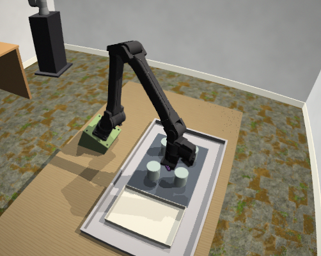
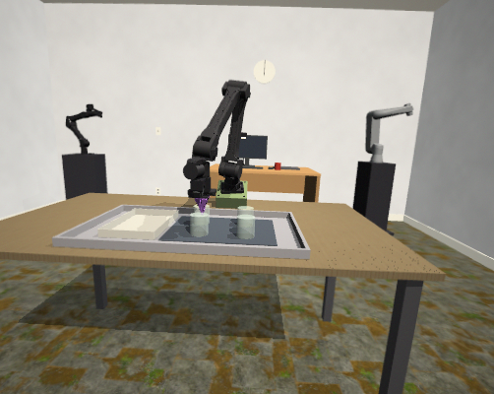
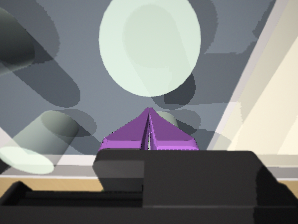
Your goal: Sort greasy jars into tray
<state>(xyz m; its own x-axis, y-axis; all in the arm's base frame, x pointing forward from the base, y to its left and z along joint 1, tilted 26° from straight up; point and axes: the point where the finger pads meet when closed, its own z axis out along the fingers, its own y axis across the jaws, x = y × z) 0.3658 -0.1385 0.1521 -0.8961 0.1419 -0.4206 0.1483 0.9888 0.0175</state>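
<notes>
My gripper is shut and empty, pointing down low between the two jars nearest the tray. The outer one, a pale green jar, is just ahead of the tips; contact cannot be told. The inner jar is mostly hidden behind the fingers in the wrist view. A third jar and a fourth jar stand farther from the tray. All four stand on the dark mat. The cream tray holds no jar.
The tray stands beside the mat on the steel top, which has a raised rim all round. The wooden table surrounds it. My arm's green base block stands on the wood on the mat's inner side.
</notes>
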